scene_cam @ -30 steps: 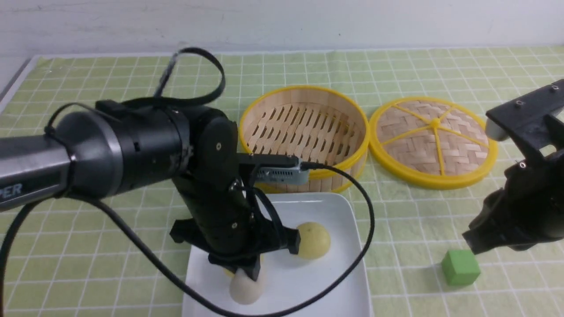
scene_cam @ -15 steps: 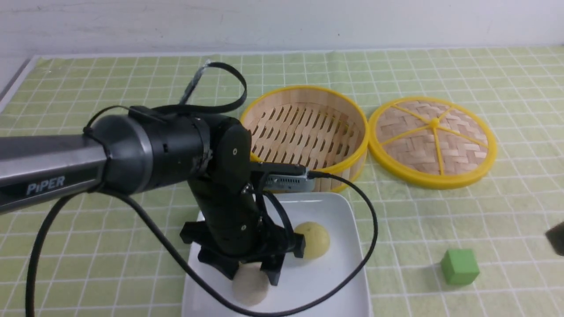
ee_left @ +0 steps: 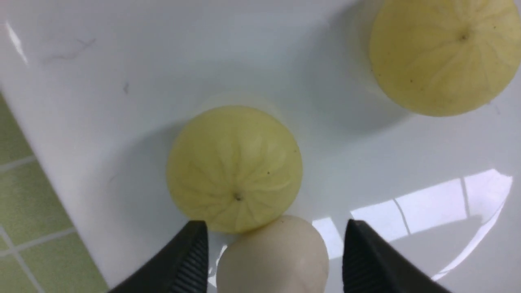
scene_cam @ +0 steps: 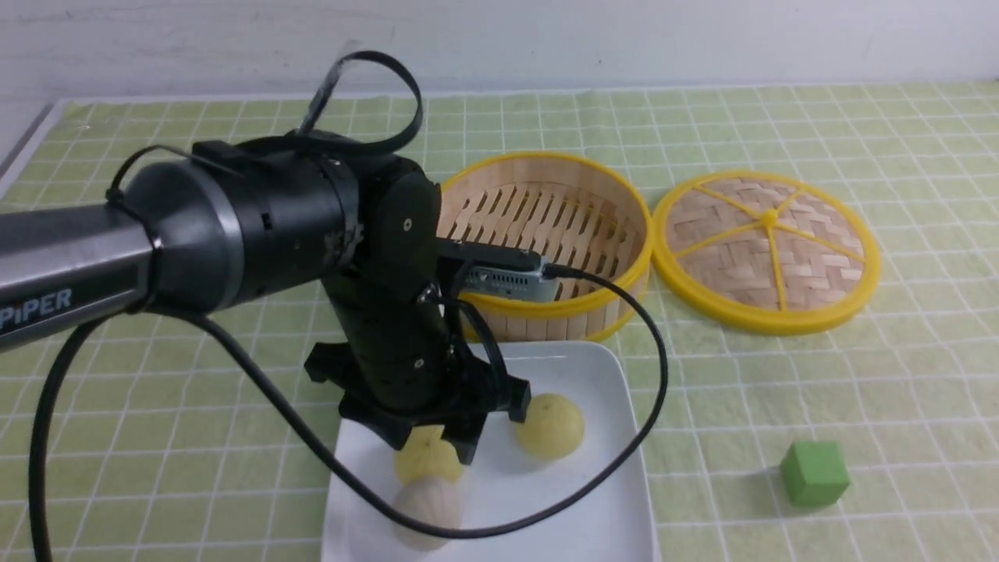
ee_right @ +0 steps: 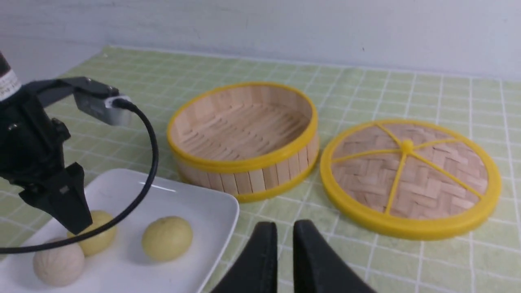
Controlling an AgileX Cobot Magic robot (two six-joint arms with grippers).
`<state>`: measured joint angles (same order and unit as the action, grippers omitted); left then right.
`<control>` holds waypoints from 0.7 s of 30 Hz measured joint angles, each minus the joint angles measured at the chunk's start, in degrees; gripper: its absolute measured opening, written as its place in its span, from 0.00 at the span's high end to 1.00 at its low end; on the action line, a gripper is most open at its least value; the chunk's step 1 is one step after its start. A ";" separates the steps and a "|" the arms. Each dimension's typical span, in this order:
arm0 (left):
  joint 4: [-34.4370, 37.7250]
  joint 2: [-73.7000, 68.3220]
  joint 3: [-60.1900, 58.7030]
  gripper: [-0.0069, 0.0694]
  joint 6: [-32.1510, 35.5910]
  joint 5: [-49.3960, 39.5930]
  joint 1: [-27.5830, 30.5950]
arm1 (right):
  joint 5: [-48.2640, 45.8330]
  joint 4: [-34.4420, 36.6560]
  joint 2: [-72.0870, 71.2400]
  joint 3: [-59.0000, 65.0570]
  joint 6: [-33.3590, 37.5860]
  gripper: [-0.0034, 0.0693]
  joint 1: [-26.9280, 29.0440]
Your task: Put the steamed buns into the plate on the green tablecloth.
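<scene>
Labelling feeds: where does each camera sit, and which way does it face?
Front: between the arms, facing forward over green checked tablecloth; left arm shows.
Left wrist: down onto glossy white square plate; open fingers flank off-white round bun.
Right wrist: low, towards round bamboo steamer basket; fingers nearly together.
All share that plate and bun.

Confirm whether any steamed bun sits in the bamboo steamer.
No, the bamboo steamer shows only bare slats; all three steamed buns lie on the white plate.
</scene>
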<state>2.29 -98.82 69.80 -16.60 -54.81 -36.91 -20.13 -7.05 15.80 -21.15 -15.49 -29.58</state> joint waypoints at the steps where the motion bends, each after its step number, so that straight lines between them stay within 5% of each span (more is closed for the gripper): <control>1: 0.00 0.00 0.00 0.39 0.00 -0.04 0.00 | 0.54 0.00 0.00 0.31 0.00 0.84 0.00; 3: 0.00 0.00 0.00 0.58 0.00 -0.06 0.00 | 2.08 -0.11 -0.02 1.51 -0.05 0.84 0.00; 8: -0.41 0.00 0.00 0.86 0.07 0.43 0.00 | 1.99 -0.11 -0.02 1.95 -0.05 0.83 0.00; 16: -0.60 0.00 0.00 0.91 0.19 4.60 0.00 | 2.04 -0.25 -0.13 1.95 -0.05 0.82 -0.63; 21: -0.82 0.00 0.00 0.91 0.19 5.91 0.00 | 2.04 -0.31 -0.63 1.95 -0.05 0.81 -7.99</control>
<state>1.47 -98.82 69.80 -16.41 -48.90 -36.91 -18.09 -7.35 15.17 -19.20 -15.54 -37.56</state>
